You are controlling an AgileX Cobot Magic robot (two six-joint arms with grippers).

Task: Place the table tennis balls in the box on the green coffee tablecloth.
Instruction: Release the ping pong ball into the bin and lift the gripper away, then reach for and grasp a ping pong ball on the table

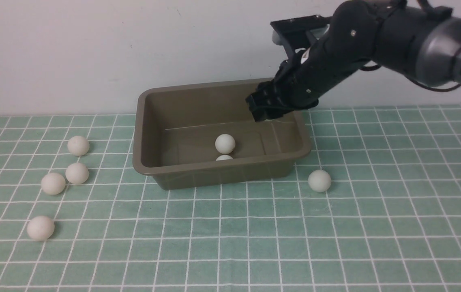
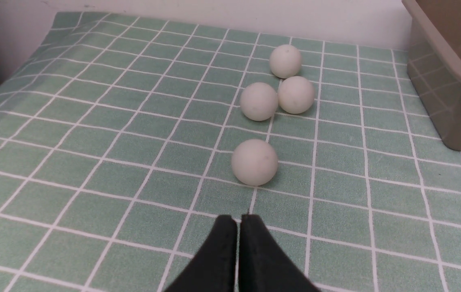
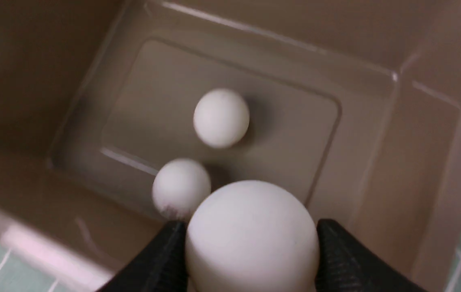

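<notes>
The right gripper (image 3: 250,229) pinches a white ball (image 3: 250,215) across its middle above the box (image 1: 222,176) holding two balls (image 3: 221,117), a light, hard, slippery shell that would likely squirt out if gripped off-centre, while the left gripper (image 2: 238,223) sits pressed together near four balls (image 2: 254,162) on the cloth (image 1: 335,243).

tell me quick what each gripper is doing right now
left gripper: closed, holding nothing.
right gripper: closed on a table tennis ball, held over the box.

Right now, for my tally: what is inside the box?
Two balls rest on the box floor; the right gripper holds a third ball above them. Front view: the near wall hides most of one.
</notes>
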